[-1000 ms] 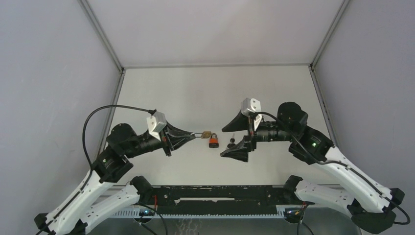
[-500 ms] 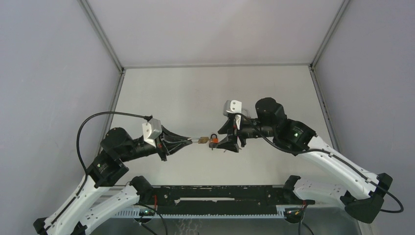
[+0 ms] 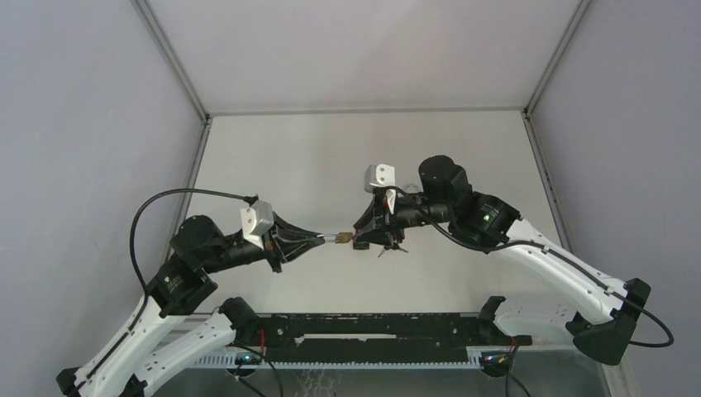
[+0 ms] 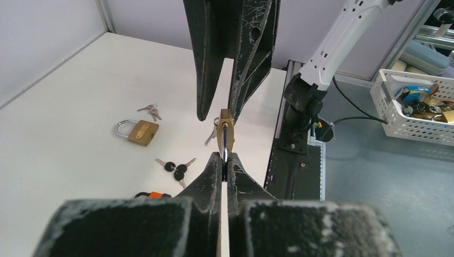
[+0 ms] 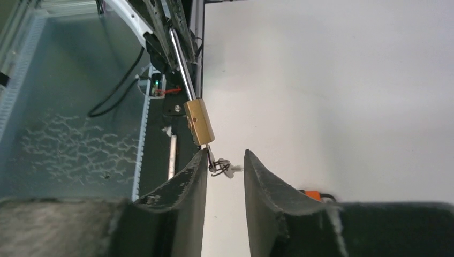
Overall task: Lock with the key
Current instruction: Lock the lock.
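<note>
My left gripper point(image 4: 225, 156) is shut on the steel shackle of a small brass padlock point(image 4: 225, 127), holding it in the air above the table. In the right wrist view the padlock point(image 5: 199, 122) hangs just beyond my fingers, and a key point(image 5: 210, 152) sticks out of its lower end with a wire ring and a second small key point(image 5: 227, 168) dangling from it. My right gripper point(image 5: 226, 155) straddles that key: its jaws stand apart, the left finger point(image 5: 199, 166) touches the key and the right one is clear of it. From above, the two grippers point(image 3: 326, 238) point(image 3: 365, 238) meet at the padlock point(image 3: 344, 239).
On the white table point(image 4: 64, 96) lie another brass padlock point(image 4: 138, 130), a pair of silver keys point(image 4: 151, 111), a bunch of black-headed keys point(image 4: 175, 168) and an orange-and-black padlock point(image 4: 152, 195). A white basket of locks point(image 4: 415, 107) stands beyond the table's edge.
My right gripper has swung left up to the held padlock and its jaws have narrowed around the key. The left gripper drew back slightly, still holding the padlock.
</note>
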### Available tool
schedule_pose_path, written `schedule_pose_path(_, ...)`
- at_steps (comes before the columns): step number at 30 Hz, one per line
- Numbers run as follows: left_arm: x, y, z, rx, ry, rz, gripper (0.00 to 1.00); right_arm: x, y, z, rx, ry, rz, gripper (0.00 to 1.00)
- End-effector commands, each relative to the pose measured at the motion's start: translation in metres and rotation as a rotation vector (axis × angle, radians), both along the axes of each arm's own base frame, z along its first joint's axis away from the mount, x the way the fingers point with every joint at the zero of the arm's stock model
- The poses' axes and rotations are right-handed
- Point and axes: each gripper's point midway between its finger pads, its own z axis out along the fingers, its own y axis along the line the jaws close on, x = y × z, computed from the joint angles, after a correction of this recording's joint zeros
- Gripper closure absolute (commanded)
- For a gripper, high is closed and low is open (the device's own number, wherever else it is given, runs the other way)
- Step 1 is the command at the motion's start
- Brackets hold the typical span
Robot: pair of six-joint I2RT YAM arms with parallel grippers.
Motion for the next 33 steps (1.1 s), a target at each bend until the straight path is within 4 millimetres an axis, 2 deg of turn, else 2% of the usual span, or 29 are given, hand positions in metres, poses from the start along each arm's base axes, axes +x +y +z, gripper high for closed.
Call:
schedule_pose_path(1, -0.002, -0.002, 0.016, -0.042, -0.036, -0.017, 1.00, -0.003, 0.005, 0.022, 0.055, -0.052, 0.037, 0.69)
schedule_pose_path(4, -0.002, -0.002, 0.016, -0.042, -0.037, -0.018, 1.00, -0.004, 0.006, 0.020, 0.049, -0.050, 0.042, 0.79)
schedule_pose_path(6, -0.001, -0.002, 0.015, -0.040, -0.033, -0.018, 1.00, -0.006, 0.007, 0.020, 0.052, -0.048, 0.055, 0.97)
schedule_pose_path(7, -0.001, -0.002, 0.015, -0.041, -0.032, -0.017, 1.00, -0.007, 0.008, 0.019, 0.052, -0.045, 0.062, 1.00)
schedule_pose_path(11, 0.001, 0.003, 0.014, -0.023, -0.052, 0.010, 1.00, -0.006, 0.002, 0.007, 0.000, -0.047, 0.050, 1.00)
schedule_pose_path(16, 0.012, 0.023, 0.007, 0.056, -0.103, 0.081, 1.00, 0.027, -0.027, -0.027, -0.085, -0.014, -0.095, 1.00)
schedule_pose_path(22, 0.021, 0.042, 0.002, 0.099, -0.171, 0.163, 1.00, 0.062, -0.063, -0.034, -0.025, 0.025, -0.276, 1.00)
schedule_pose_path(24, 0.021, 0.044, -0.001, 0.098, -0.163, 0.178, 1.00, 0.077, -0.074, -0.040, -0.005, 0.106, -0.400, 1.00)
schedule_pose_path(26, 0.020, 0.045, -0.006, 0.083, -0.121, 0.191, 1.00, 0.100, -0.095, -0.055, -0.008, 0.251, -0.623, 1.00)
schedule_pose_path(27, 0.019, 0.045, -0.010, 0.075, -0.095, 0.191, 1.00, 0.106, -0.108, -0.070, -0.022, 0.363, -0.728, 1.00)
schedule_pose_path(29, 0.016, 0.044, -0.018, 0.049, -0.069, 0.188, 1.00, 0.105, -0.132, -0.104, -0.012, 0.599, -0.873, 1.00)
schedule_pose_path(30, 0.016, 0.044, -0.019, 0.036, -0.077, 0.189, 1.00, 0.097, -0.137, -0.118, -0.002, 0.684, -0.911, 1.00)
schedule_pose_path(33, 0.016, 0.043, -0.015, -0.023, -0.062, 0.199, 1.00, 0.080, -0.154, -0.160, 0.011, 0.824, -1.056, 1.00)
